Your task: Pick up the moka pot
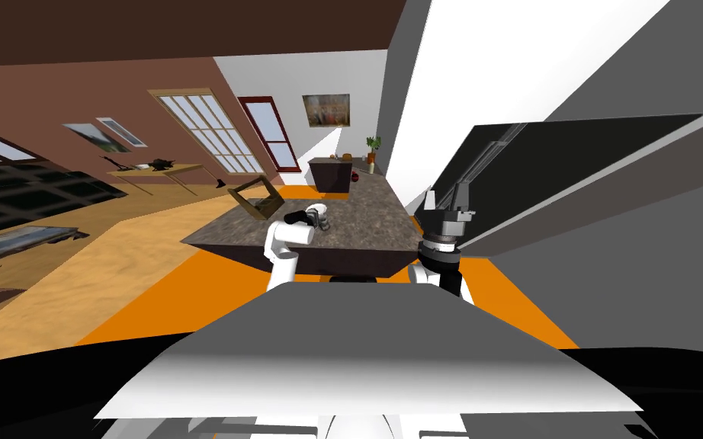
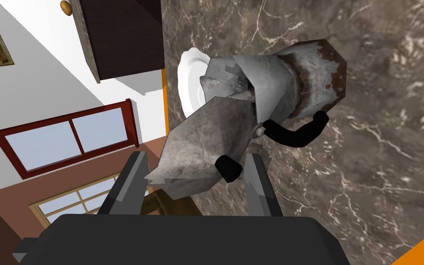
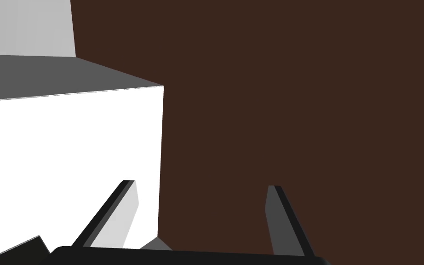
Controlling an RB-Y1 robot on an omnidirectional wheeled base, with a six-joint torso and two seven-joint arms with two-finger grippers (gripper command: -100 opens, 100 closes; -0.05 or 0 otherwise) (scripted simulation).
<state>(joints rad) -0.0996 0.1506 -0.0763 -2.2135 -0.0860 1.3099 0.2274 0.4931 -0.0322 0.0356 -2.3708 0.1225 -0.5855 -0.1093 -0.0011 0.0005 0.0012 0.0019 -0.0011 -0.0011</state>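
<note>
Now the robot is at the grasping step: its left gripper (image 2: pixel 196 156) is brought up to the moka pot (image 2: pixel 271 87), which stands on the dark marbled desk (image 2: pixel 367 161), just beside a white plate (image 2: pixel 189 83). The pot is not lifted; its rusty base looks to sit on the desk.

The left wrist view gives the details. The pot's lid (image 2: pixel 197 138) is flipped open and points toward the gripper, so that the lid and its black knob (image 2: pixel 228 168) lie between the two fingers (image 2: pixel 130 184). These fingers are spread to both sides of the lid; one lid corner reaches the one finger and the knob is just beside the other, but a firm pinch is not visible. The curved black handle (image 2: pixel 298 133) is on the far side of the knob, outside the fingers.

The head view gives the wider placing. There the pot (image 1: pixel 321 218) is small, at the near part of the desk (image 1: pixel 357 221), with the left gripper (image 1: pixel 308 217) against it, and the right gripper (image 1: pixel 447 200) is held up at the robot's right side, well apart from the pot. In its own wrist view the right gripper (image 3: pixel 202 184) has its fingers spread and holds nothing.

Probably the next move asks for closing the fingers and then a slow, straight lift. A hinged lid is a weak place to hold, so the pot could swing or slip.
</note>
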